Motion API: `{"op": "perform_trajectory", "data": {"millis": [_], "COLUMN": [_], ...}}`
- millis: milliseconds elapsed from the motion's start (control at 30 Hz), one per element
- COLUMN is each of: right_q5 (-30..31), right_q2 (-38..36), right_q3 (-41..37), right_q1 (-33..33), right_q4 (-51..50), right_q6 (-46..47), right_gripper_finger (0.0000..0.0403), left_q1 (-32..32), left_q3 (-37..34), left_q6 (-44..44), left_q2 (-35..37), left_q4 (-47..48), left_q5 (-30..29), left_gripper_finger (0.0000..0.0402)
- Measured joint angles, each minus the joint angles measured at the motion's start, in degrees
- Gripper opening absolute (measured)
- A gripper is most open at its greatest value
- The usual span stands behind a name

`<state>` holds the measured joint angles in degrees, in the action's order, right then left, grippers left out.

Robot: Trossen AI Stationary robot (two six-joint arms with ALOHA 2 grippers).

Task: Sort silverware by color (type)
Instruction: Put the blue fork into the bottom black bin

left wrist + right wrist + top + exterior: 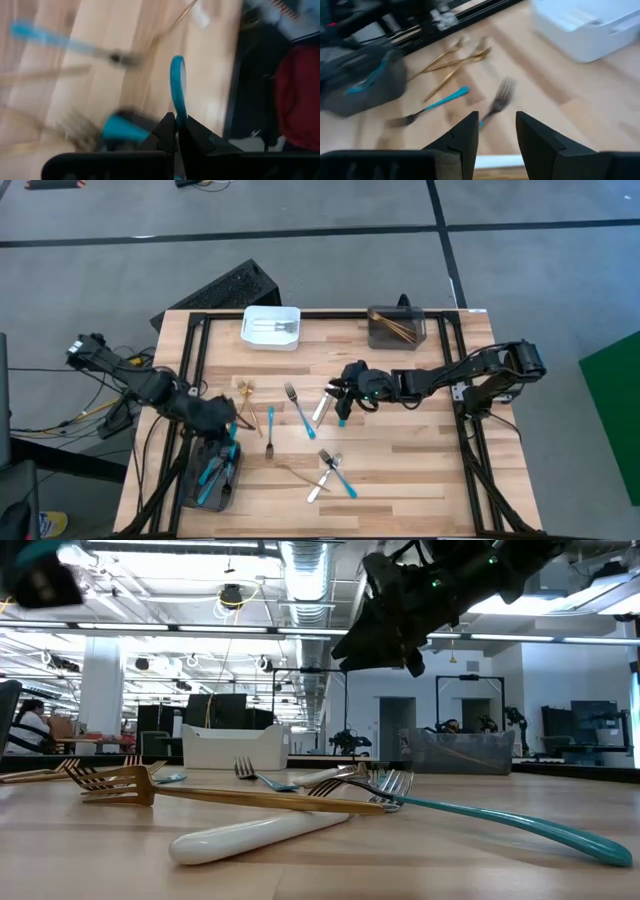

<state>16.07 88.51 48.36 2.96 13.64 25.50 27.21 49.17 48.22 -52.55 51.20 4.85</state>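
Observation:
My left gripper is over the near left of the table, just above the dark grey bin, and is shut on a blue-handled piece. More blue-handled pieces lie in that bin. My right gripper is open and raised above mid-table, over a white-handled knife and a blue-handled piece. In the low view it hangs well above the wood. A blue fork, a dark fork and gold pieces lie flat on the table. My left gripper pinches the blue handle between its two fingertips. The handle's rounded free end sticks out past the fingers. The piece is lifted clear of the table. Its other end is hidden by the gripper.
A white bin with silver pieces and a dark bin with gold pieces stand at the far edge. A crossed cluster lies near the front: blue fork, white-handled piece, gold fork. A black frame runs along the table's sides.

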Motion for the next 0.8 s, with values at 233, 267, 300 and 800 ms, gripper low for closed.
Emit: {"op": "perform_trajectory", "data": {"millis": [233,267,300,800], "right_q5": [-4.65,-4.67,-4.97,-5.04], "right_q2": [0.00,0.00,0.00,0.00], "right_q3": [0.00,0.00,0.00,0.00], "right_q1": [-0.17,-0.40,-0.66,-6.13], "right_q4": [0.08,0.02,0.00,-13.08], "right_q6": [-0.28,-0.24,0.14,13.56], "right_gripper_finger": [0.0134,0.0131,0.0128,0.0132], "left_q1": [4.47,4.80,5.15,2.58], "left_q3": [-7.41,-7.74,-7.87,-7.93], "left_q6": [10.71,10.86,10.84,10.51], "left_q2": [-0.33,-0.35,-0.33,-0.27], "left_q4": [0.07,0.17,-0.02,1.77], "left_q5": [2.32,1.77,0.99,-8.21], "left_gripper_finger": [0.0014,0.0022,0.0032,0.0166]}}
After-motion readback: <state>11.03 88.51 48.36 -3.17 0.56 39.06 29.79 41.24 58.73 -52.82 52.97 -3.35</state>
